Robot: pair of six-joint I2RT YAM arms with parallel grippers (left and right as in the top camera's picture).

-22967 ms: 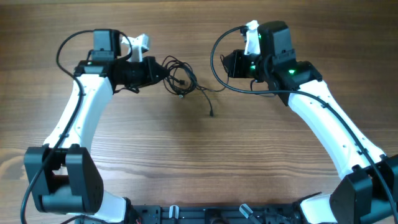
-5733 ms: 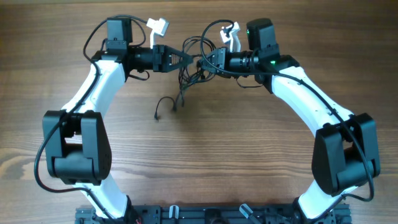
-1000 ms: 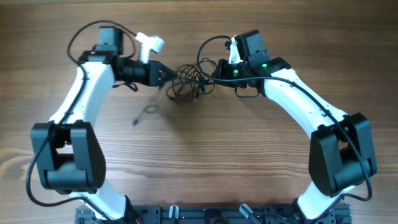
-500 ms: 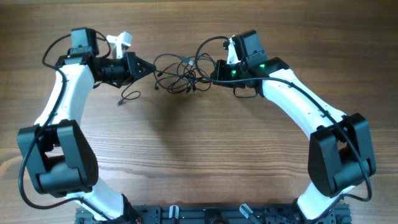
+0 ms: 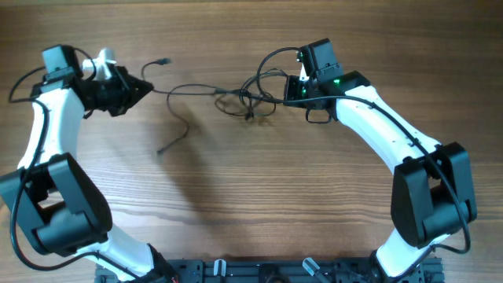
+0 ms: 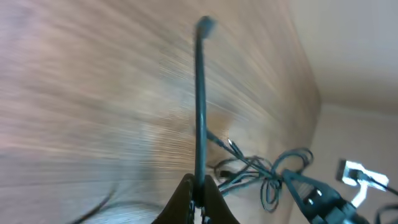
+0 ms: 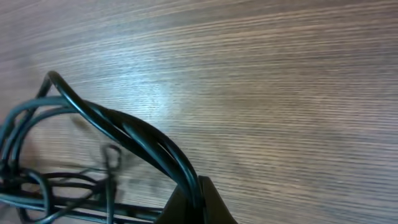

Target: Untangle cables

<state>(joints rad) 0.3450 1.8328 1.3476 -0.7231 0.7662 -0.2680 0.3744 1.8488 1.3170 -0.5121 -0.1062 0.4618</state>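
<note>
The black cables [image 5: 244, 101] form a loose tangle in the upper middle of the wooden table, stretched between both arms. My left gripper [image 5: 145, 86] at the far upper left is shut on one strand; that strand [image 6: 200, 106] runs up from the jaws [image 6: 199, 190] to a plug end [image 6: 205, 25]. One strand stretches from the left gripper to the knot, and another hangs down to a plug [image 5: 161, 149]. My right gripper [image 5: 287, 90] is shut on several strands [image 7: 134, 134], pinched at the jaws [image 7: 189, 186], right of the knot.
Thicker black arm wires loop above the right arm [image 5: 271, 63] and by the left arm [image 5: 23, 82]. Bare wooden table [image 5: 251, 196] lies in front of the tangle, with the arm bases at the front edge.
My left gripper has pulled left with its strand, from near the knot to the far upper left. The tangle has stretched out and loosened. The right gripper has come down.
</note>
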